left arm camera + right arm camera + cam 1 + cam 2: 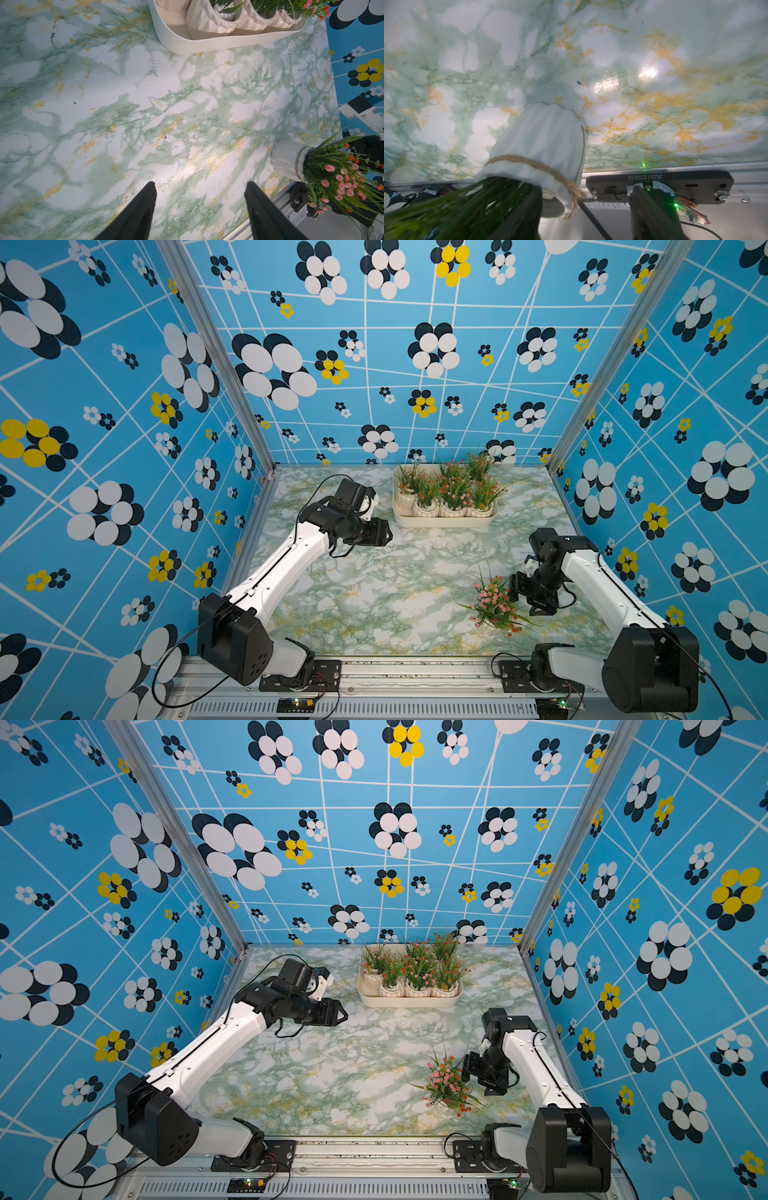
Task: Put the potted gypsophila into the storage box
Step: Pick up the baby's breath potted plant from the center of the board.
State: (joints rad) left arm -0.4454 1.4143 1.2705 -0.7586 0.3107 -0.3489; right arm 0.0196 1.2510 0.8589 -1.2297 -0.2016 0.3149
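Near the front right of the marble-patterned table [374, 605], in both top views, the last potted gypsophila [492, 608] stands outside the storage box [440, 523], which sits at the back holding the other pots [454, 509]; the right gripper [521, 596] is just beside its foliage, far nearer than the left gripper [386, 533]; no stems hide the right fingertips here. In the left wrist view, the left gripper's jaws gape, empty, over bare table; the pot shows well off to one side, its blossoms cut by the frame edge. In the right wrist view, the right gripper is spread, not yet pinching; the pot's long axis runs from its base on the table up toward the palm; one finger sits among leaves at the mouth, the other clear of the twine-wrapped rim; contact is hard to judge.
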